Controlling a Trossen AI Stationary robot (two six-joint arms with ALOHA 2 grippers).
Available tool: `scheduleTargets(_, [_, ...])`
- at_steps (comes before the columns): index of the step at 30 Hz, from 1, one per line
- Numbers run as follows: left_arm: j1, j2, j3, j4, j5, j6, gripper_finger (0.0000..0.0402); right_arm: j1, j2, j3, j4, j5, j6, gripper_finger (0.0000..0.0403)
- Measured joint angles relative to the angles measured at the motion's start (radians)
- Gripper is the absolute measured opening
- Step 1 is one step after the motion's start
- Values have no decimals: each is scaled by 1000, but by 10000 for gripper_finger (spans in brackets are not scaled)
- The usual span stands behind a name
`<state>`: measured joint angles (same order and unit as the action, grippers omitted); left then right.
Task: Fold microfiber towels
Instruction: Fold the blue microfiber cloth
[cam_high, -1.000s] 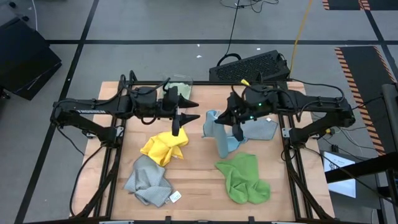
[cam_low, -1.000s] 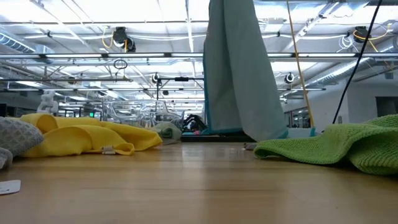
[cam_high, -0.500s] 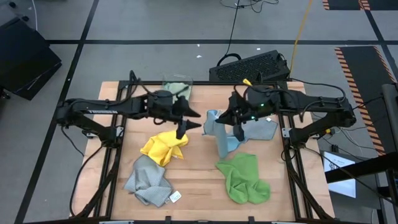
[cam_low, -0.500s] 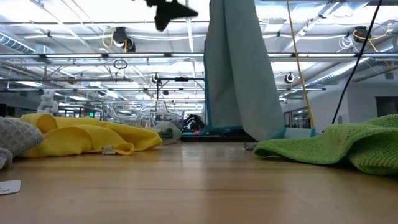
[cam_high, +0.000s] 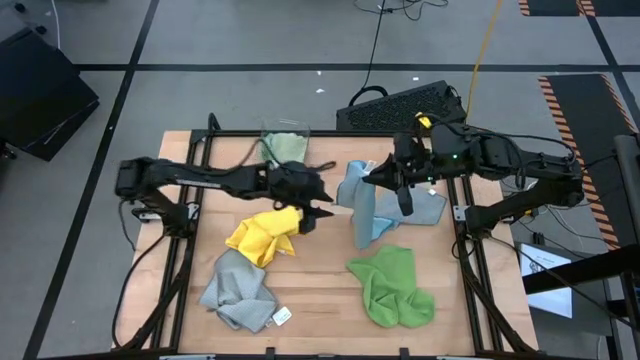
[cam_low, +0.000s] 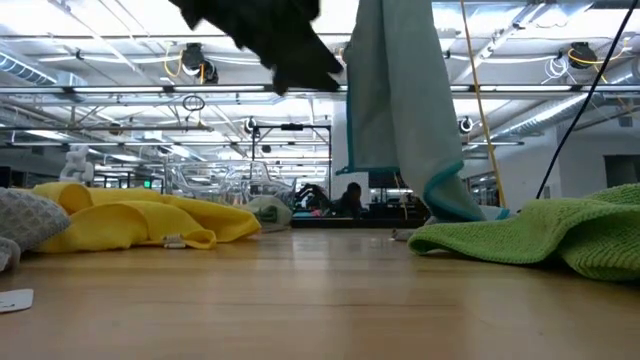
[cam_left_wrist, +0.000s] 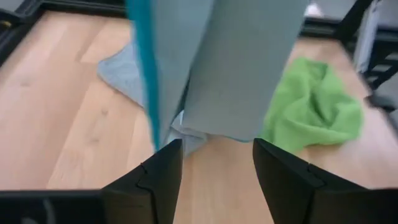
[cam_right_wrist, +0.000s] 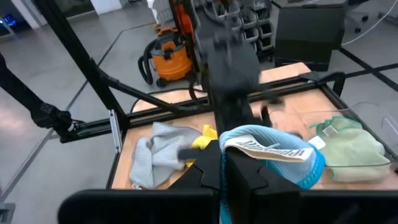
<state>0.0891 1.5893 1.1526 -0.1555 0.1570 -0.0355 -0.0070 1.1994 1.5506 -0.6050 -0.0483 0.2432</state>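
Note:
A light blue towel (cam_high: 364, 212) hangs from my right gripper (cam_high: 380, 178), which is shut on its top, right of the table's middle. In the low view the towel (cam_low: 398, 100) hangs as a long strip; I cannot tell whether its lower corner (cam_low: 450, 205) touches the table. My left gripper (cam_high: 316, 206) stands open just left of the strip, its fingers (cam_left_wrist: 163, 175) pointing at the strip's lower part (cam_left_wrist: 230, 68) without touching it. A yellow towel (cam_high: 262, 236), a grey towel (cam_high: 238, 290) and a bright green towel (cam_high: 392, 286) lie crumpled on the table. My right gripper pinches the light blue towel between its two shut fingers at the upper edge, beside the white tag (cam_right_wrist: 273, 152). The fingers come nearly level from the table's right side. The towel hangs below them as a slack strip, bunched at the hold.
A greyish-blue cloth (cam_high: 426, 208) lies under my right arm. A pale green towel (cam_high: 286, 148) sits in a clear bin (cam_right_wrist: 373, 121) at the far edge. A black box with a handle lies beyond the table. The bare wood near the front middle (cam_high: 320, 300) is free.
My left gripper has come down and gone toward the table's right, up to the hanging blue towel. My right gripper has drawn back toward the right edge and slightly up with the towel, whose lower end has risen from the table.

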Motion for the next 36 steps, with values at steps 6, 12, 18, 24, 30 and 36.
scheduleTargets(6, [4, 95, -1, -4, -64, 7, 200, 0, -24, 0, 20, 0, 5, 0])
scheduleTargets(12, [13, 108, -1, 44, -109, -1, 194, 0, -55, 0, 33, 0, 6, 0])
scheduleTargets(18, [39, 107, -13, 184, -93, 74, 211, 0, -82, 0, 49, 0, 5, 0])
scheduleTargets(24, [56, 107, -57, 266, 0, 62, 222, 0, -93, 0, 60, 4, -2, 0])
scheduleTargets(30, [56, 131, -73, 302, -29, 35, 197, 0, -93, 0, 60, 22, -2, 0])
scheduleTargets(36, [53, 205, -72, 480, -58, 16, 178, 0, -92, 0, 64, 22, -17, 0])
